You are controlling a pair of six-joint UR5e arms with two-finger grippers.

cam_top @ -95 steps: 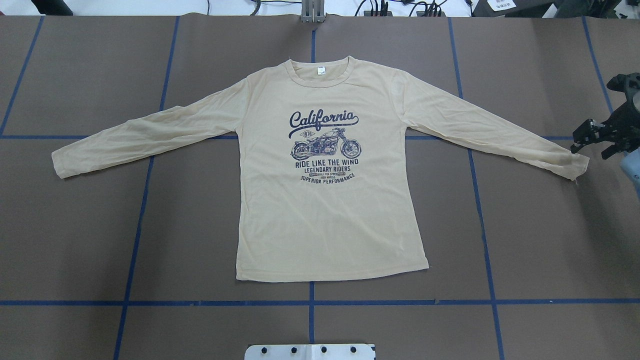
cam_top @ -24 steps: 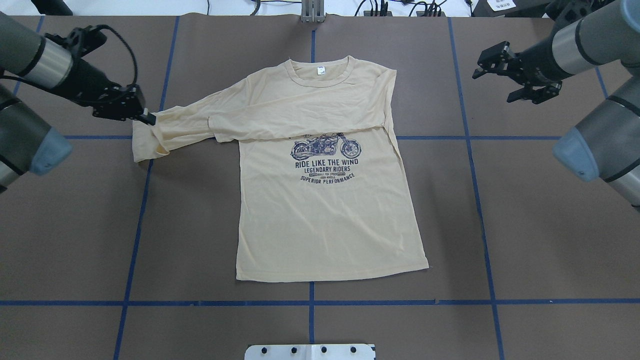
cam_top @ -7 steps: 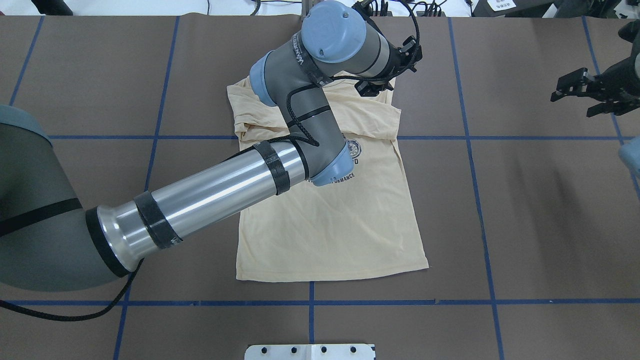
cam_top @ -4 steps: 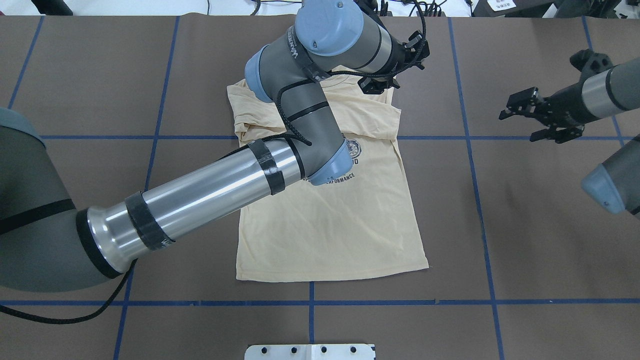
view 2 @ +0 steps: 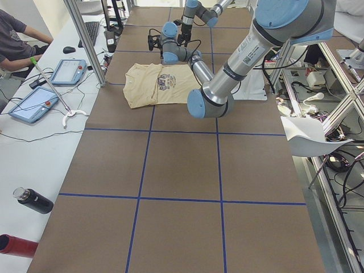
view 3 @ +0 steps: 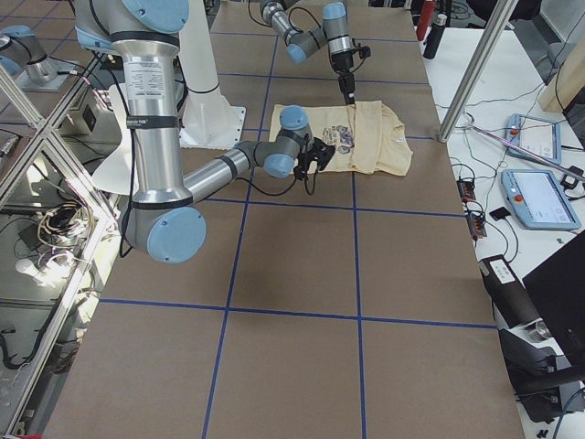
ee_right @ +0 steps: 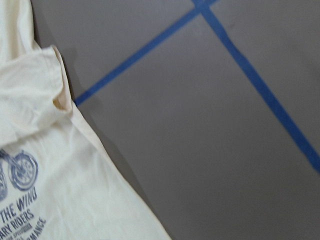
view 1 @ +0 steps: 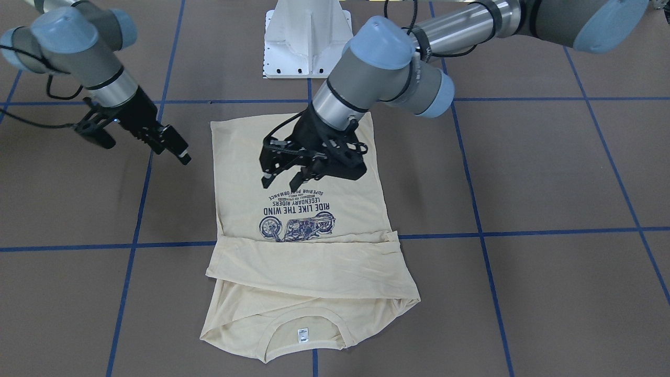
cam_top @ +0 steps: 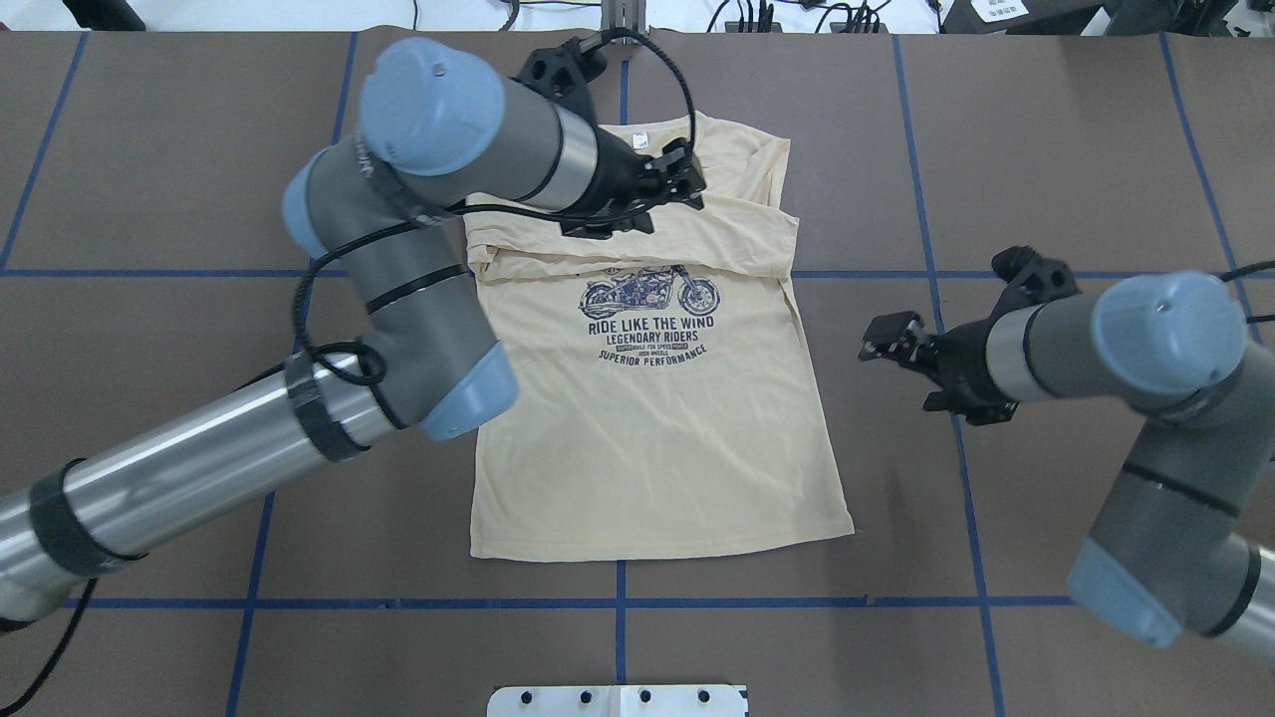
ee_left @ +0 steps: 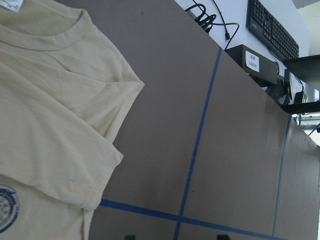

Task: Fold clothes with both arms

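The cream-yellow shirt [cam_top: 657,438] lies face up on the brown table, both sleeves folded across the chest above the motorcycle print; its collar and white label [view 1: 302,334] point away from the robot. My left gripper [cam_top: 687,179] hangs open and empty, raised over the shirt; overhead it appears by the collar, and its wrist view looks down on the shirt's shoulder [ee_left: 50,125]. My right gripper [cam_top: 896,370] is open and empty, above bare table just off the shirt's right side edge [ee_right: 50,175]. From the front, both left gripper [view 1: 281,182] and right gripper [view 1: 175,146] are clear of the cloth.
The white pedestal base [view 1: 306,42] stands at the robot's edge of the table. Blue tape lines [cam_top: 618,602] grid the brown surface. A side bench carries tablets [view 2: 34,105] and a keyboard, with a person [view 2: 14,40] seated there. Cables lie along the far edge [cam_top: 757,15].
My left gripper has drawn back leftward from the shirt's right shoulder to over the collar. The right arm has swung in and nearer the robot, close to the shirt's right edge.
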